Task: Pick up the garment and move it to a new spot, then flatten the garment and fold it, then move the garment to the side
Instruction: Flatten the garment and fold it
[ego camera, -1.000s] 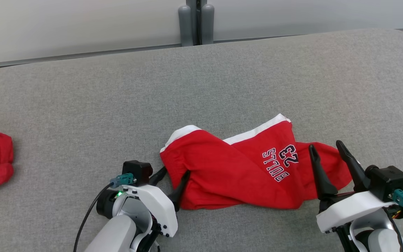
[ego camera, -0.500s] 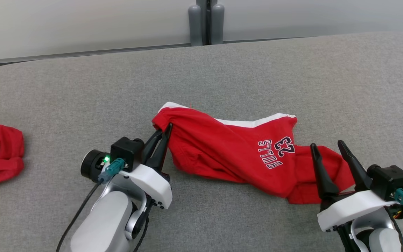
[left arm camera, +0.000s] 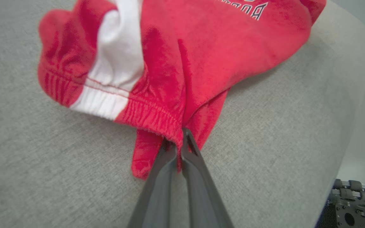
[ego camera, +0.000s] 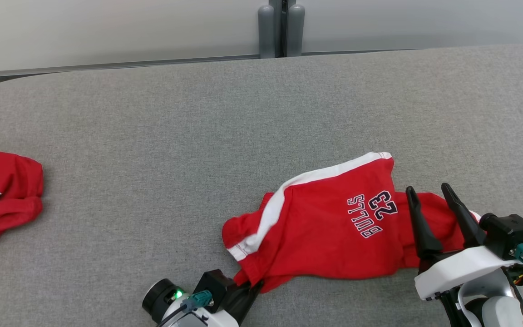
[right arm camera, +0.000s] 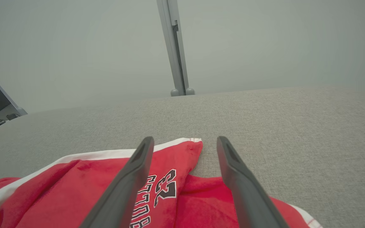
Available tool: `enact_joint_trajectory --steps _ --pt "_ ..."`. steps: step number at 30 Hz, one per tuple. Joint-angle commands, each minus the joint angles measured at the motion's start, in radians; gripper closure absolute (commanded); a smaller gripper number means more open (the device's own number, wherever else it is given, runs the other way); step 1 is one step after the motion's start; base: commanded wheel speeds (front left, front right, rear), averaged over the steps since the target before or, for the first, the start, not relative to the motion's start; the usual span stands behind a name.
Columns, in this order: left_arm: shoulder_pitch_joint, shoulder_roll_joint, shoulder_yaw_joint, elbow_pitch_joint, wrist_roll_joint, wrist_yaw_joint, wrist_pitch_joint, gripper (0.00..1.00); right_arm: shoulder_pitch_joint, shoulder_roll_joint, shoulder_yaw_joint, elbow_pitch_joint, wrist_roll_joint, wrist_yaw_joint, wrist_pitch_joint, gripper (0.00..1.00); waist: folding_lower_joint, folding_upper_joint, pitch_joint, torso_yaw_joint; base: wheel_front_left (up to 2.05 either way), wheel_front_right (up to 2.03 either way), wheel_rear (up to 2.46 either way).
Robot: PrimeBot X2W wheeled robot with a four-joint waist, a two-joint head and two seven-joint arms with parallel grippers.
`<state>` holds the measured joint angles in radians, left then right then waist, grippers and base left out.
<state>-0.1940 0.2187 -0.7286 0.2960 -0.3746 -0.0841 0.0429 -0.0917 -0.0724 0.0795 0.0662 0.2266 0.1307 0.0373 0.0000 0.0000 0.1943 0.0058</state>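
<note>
Left claw [left arm camera: 179,141], spread beside the cloth a second ago, now pinches the gathered hem tight. On the wide grey fabric table [ego camera: 152,136], the small red garment [ego camera: 329,231] with a white stripe and "BULLS 23" lettering lies lower right of centre, its left edge dragged toward the bottom of the frame, so the flattening looks under way. Right claw [ego camera: 427,188] gapes wide over its right end, holding nothing. A crumpled red-and-white cloth lump [ego camera: 12,190] sits at the far left.

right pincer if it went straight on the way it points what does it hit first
Likely the grey padded table just past the white-trimmed edge of the garment. The open right pincer hangs over the garment, pointing low across it; depth is unclear, so it could graze the cloth first.
</note>
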Motion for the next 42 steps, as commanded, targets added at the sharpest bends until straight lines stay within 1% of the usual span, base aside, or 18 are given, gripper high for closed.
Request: enact_joint_trajectory --steps 1,2,5,6,7,15,19,24,27,29,34,37,42 --pt "0.009 0.012 0.001 0.003 -0.007 -0.003 0.003 1.0 -0.004 -0.003 0.0 0.001 -0.001 0.0 0.004 0.0 0.0 0.0 0.001 0.001 0.0 0.0 0.0" --pt "0.011 0.012 0.002 0.004 -0.011 0.0 0.008 1.0 -0.005 -0.003 -0.001 0.001 0.0 0.0 0.004 0.0 0.0 0.0 0.002 0.002 0.0 0.0 0.0" --pt "0.02 0.014 0.023 0.009 -0.022 0.025 0.002 1.0 -0.009 -0.003 -0.004 -0.002 0.002 0.0 0.005 0.0 0.0 0.0 0.003 0.006 0.0 0.0 0.0" --pt "0.021 0.014 0.035 0.01 -0.026 0.039 -0.005 0.85 -0.009 -0.002 -0.004 -0.003 0.003 0.0 0.004 0.0 0.0 0.0 0.003 0.006 0.0 0.0 0.0" --pt "0.022 0.013 0.044 0.01 -0.03 0.05 -0.014 0.0 -0.008 -0.002 -0.006 -0.004 0.003 0.0 0.003 0.0 0.0 0.0 0.002 0.007 0.0 0.0 0.0" --pt "0.049 0.021 0.138 -0.018 -0.068 0.133 -0.097 0.0 0.009 0.0 -0.023 -0.005 0.006 0.0 0.002 0.0 0.0 0.0 -0.021 0.008 0.0 0.0 0.0" --pt "0.054 0.029 0.194 -0.05 -0.081 0.176 -0.16 0.0 0.015 -0.006 -0.031 -0.008 0.001 0.0 0.004 0.0 0.0 0.0 -0.034 0.012 0.0 0.0 0.0" --pt "0.054 0.041 0.276 -0.097 -0.093 0.236 -0.241 0.0 0.025 -0.008 -0.045 -0.018 -0.007 0.0 0.01 0.0 0.0 0.0 -0.052 0.019 0.0 0.0 0.0" --pt "0.041 0.049 0.33 -0.126 -0.097 0.269 -0.272 0.0 0.029 -0.011 -0.051 -0.024 -0.011 0.0 0.014 0.0 0.0 0.0 -0.065 0.023 0.0 0.0 0.0" --pt "0.035 0.057 0.362 -0.141 -0.099 0.283 -0.284 0.0 0.034 -0.013 -0.055 -0.028 -0.009 0.0 0.02 0.0 0.0 0.0 -0.076 0.026 0.0 0.0 0.0" --pt "0.047 0.075 0.416 -0.17 -0.108 0.293 -0.299 0.0 0.05 -0.019 -0.055 -0.041 -0.017 0.0 0.033 0.0 0.0 0.0 -0.101 0.027 0.0 0.0 0.0" --pt "0.072 0.089 0.424 -0.178 -0.112 0.291 -0.298 0.0 0.058 -0.022 -0.054 -0.047 -0.013 0.0 0.04 0.0 0.0 0.0 -0.116 0.025 0.0 0.0 0.0" --pt "0.101 0.097 0.411 -0.189 -0.121 0.285 -0.27 0.0 0.072 -0.025 -0.05 -0.053 -0.01 0.0 0.046 0.0 0.0 0.0 -0.132 0.022 0.0 0.0 0.0"
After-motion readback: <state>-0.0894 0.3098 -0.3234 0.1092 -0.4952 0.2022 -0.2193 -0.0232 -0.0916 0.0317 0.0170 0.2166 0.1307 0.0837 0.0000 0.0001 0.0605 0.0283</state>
